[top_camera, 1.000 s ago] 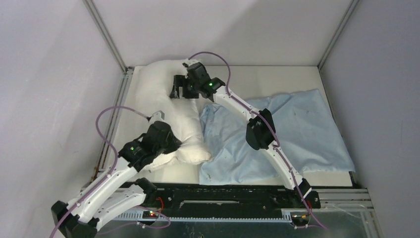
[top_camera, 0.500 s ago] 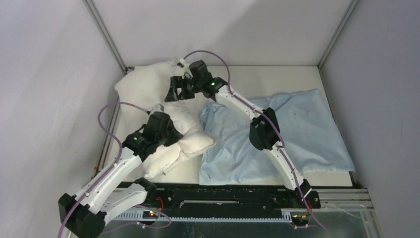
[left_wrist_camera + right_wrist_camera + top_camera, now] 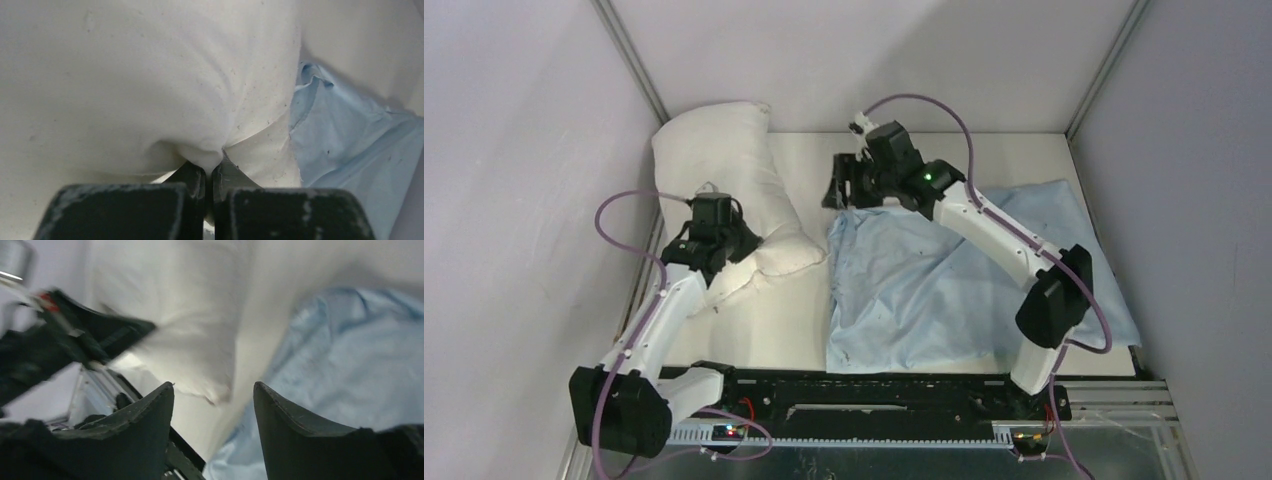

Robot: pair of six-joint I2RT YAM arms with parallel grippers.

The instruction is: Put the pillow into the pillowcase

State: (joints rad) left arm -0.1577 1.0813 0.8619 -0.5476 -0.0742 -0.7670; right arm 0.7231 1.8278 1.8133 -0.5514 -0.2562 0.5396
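Note:
The white pillow (image 3: 719,170) lies along the left side of the table, its far end propped against the back left corner. My left gripper (image 3: 714,250) is shut on a pinch of the pillow's fabric (image 3: 150,85) near its near end. The light blue pillowcase (image 3: 964,280) lies flat and wrinkled on the right half of the table; its edge shows in the left wrist view (image 3: 345,130). My right gripper (image 3: 844,190) is open and empty, hovering over the pillowcase's far left corner. The blurred right wrist view shows pillow (image 3: 190,340) and pillowcase (image 3: 340,355).
Grey enclosure walls stand close on the left, back and right. A metal rail (image 3: 649,270) runs along the table's left edge. The black base rail (image 3: 874,385) spans the near edge. The right arm's elbow (image 3: 1054,300) hangs over the pillowcase's right part.
My right gripper has let go of the pillow and moved right to the pillowcase's far corner. My left gripper has pulled the pillow left and back, away from the pillowcase.

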